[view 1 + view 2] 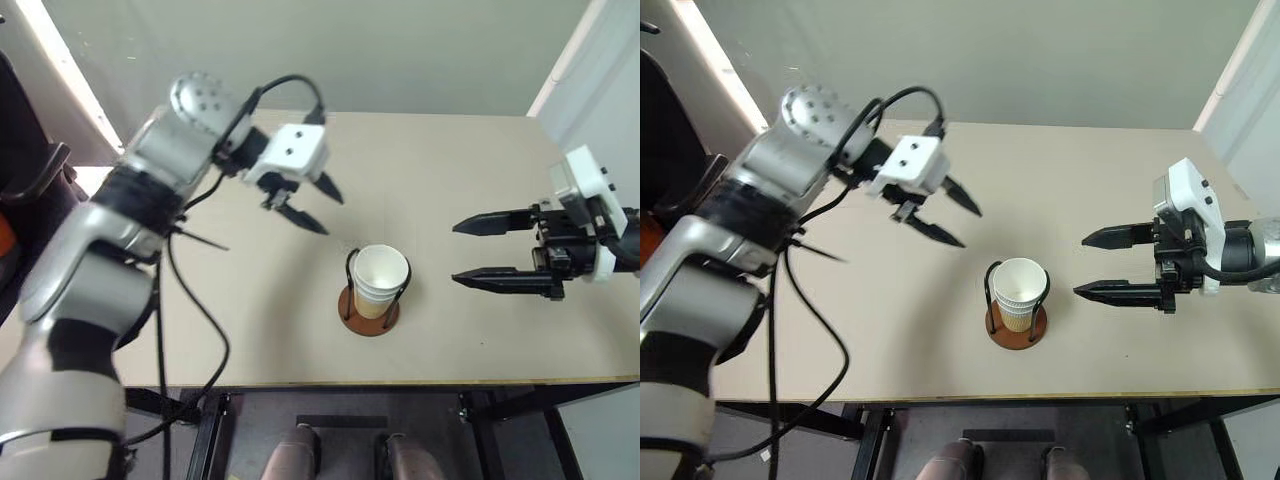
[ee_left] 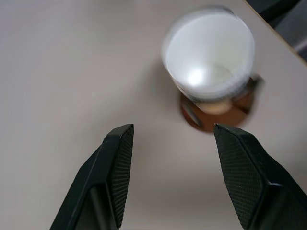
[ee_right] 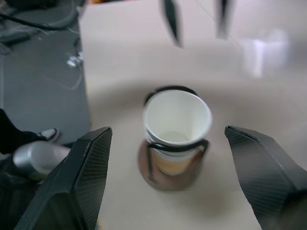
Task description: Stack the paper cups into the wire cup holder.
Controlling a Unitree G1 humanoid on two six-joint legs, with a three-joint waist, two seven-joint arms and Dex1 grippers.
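The paper cups (image 1: 380,280) stand nested as one stack inside the wire cup holder (image 1: 368,312), whose reddish-brown disc base rests near the table's front middle. Dark wire loops hug the stack's sides. My left gripper (image 1: 320,205) hovers up and to the left of the stack, open and empty, fingers aimed toward it. My right gripper (image 1: 462,252) waits to the right of the holder, wide open with nothing between its fingers. The right wrist view looks straight at the cups (image 3: 176,127) in the holder (image 3: 170,167); the left wrist view shows the cups (image 2: 208,52) beyond its fingers.
The beige table (image 1: 250,290) is bare around the holder. Its front edge (image 1: 400,382) runs just below the holder, with dark frame legs underneath. A black cable (image 1: 190,340) hangs from my left arm over the table's left part.
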